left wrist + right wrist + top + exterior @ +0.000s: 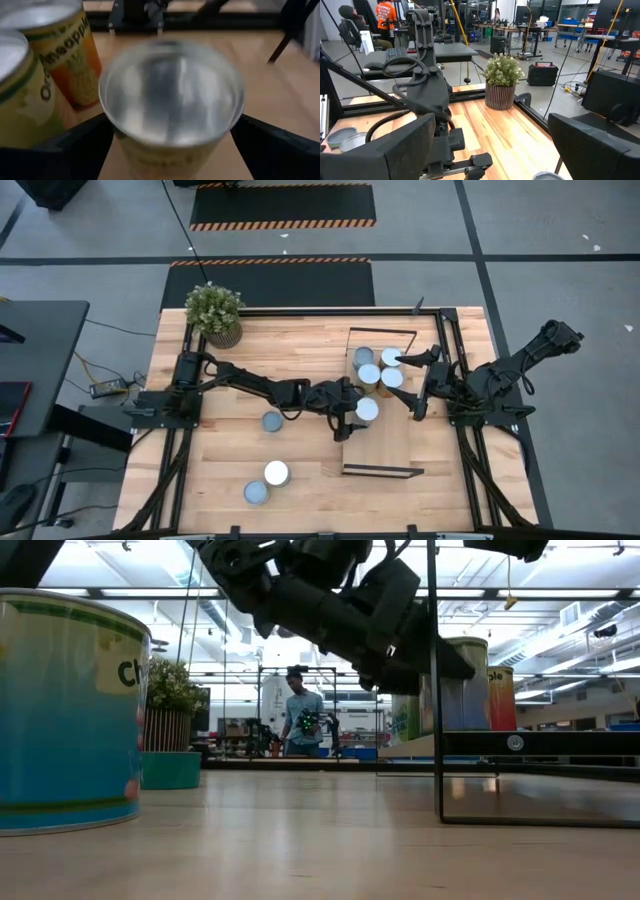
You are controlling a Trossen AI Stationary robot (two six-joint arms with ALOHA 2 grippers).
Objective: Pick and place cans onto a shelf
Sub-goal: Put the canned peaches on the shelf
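Observation:
My left gripper (pixel 362 411) reaches over the light-wood shelf (pixel 385 448), its two dark fingers (pixel 75 147) spread on either side of a silver-topped can (pixel 170 100). That can (pixel 367 409) stands upright on the shelf board. Whether the fingers touch its wall does not show. Several more cans (pixel 378 366) stand grouped at the shelf's far end; two of them (pixel 60 55) show beside the flanked can. Three cans (pixel 272 421) (pixel 276 473) (pixel 256 493) stand on the tabletop to the left. My right gripper (pixel 413 383) hovers open over the shelf's right edge, nothing between its fingers.
A potted plant (pixel 215 315) stands at the table's far left corner. The shelf's black end frames (pixel 540 745) rise at its short ends. One can (pixel 65 710) looms close to the low camera. Bare planks lie between the loose cans and the shelf. A person (pixel 302 720) stands in the room behind.

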